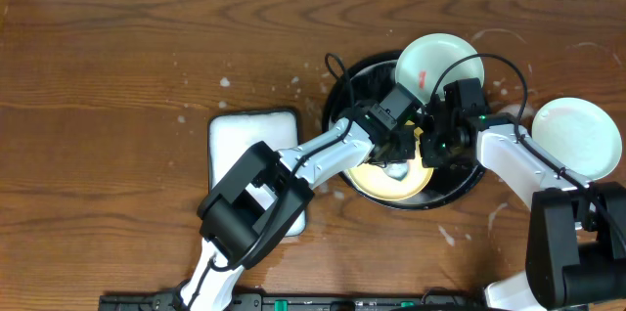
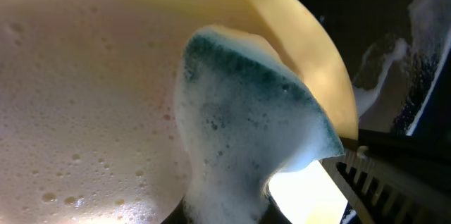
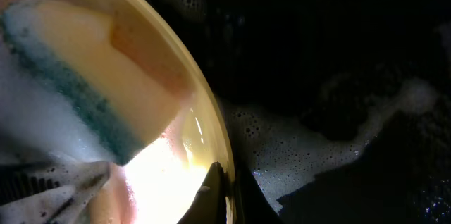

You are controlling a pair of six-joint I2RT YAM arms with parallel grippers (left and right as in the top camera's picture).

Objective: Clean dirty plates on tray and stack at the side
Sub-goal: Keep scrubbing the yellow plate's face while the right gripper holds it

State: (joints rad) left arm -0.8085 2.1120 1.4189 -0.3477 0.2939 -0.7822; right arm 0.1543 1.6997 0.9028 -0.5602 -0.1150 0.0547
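The black tray (image 1: 357,81) holds a yellow plate (image 1: 377,182) covered in suds (image 2: 84,111). My left gripper (image 1: 396,150) is shut on a foamy sponge (image 2: 246,111) with a blue-green scrub face, and the sponge is pressed onto that plate. My right gripper (image 1: 430,145) is shut on the yellow plate's rim (image 3: 204,111), one finger on each side (image 3: 222,189). A mint-green plate (image 1: 438,62) with a red smear lies over the tray's far rim. Another pale plate (image 1: 577,135) rests on the table to the right.
A white rectangular dish (image 1: 245,140) sits left of the tray, partly under my left arm. Soapy water pools in the tray's bottom (image 3: 317,146). Foam splashes dot the wooden table (image 1: 225,81) around the tray.
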